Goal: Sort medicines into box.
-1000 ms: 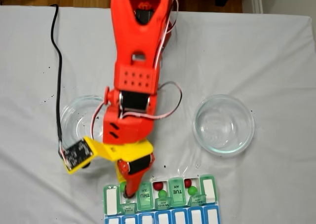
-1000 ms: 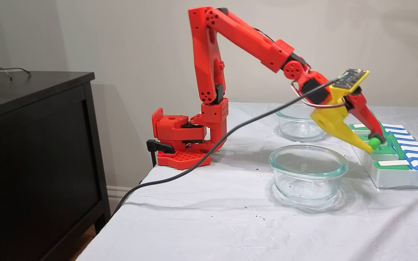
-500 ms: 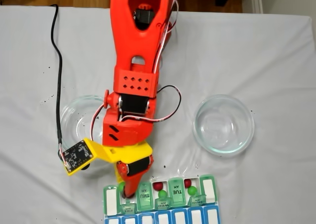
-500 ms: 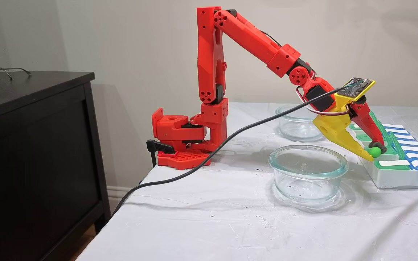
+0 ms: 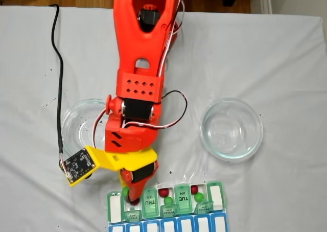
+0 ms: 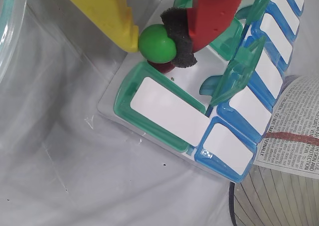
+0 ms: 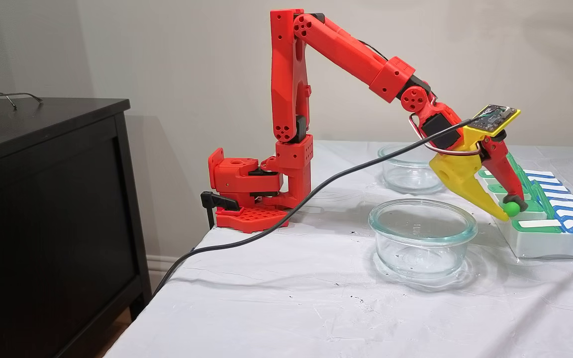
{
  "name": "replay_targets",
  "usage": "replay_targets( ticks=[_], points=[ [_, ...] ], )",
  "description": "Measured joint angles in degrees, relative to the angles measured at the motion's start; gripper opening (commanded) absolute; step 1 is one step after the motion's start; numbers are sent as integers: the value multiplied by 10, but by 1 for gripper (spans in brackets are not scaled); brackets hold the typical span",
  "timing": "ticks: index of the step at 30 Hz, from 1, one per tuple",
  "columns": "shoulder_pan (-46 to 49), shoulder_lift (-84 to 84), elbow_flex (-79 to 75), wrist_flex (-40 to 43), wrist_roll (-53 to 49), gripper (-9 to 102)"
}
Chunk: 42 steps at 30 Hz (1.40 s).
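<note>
We see the green-and-blue plastic pill organizer [image 5: 166,211] cut off at the bottom edge; a dark red round pill [image 6: 160,67] sits mostly hidden beneath the held green ball-shaped pill [image 6: 156,43].

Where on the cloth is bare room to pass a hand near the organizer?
Bare cloth lies between the two glass dishes right of the arm, and right of the organizer. It is crowded at the organizer's left end, where the gripper holds a green pill over a compartment.

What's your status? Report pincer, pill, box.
Pincer shut on green pill, low over an open compartment of the box. A dark red pill already lies beneath. Path down clear; open lids stand alongside.
</note>
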Motion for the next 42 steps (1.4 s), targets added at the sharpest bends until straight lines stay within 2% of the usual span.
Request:
replay_targets(
  ticks=[26, 42],
  points=[
    [-1, 14, 0, -73, 33, 0],
    [-6, 23, 0, -55, 23, 0]
  ],
)
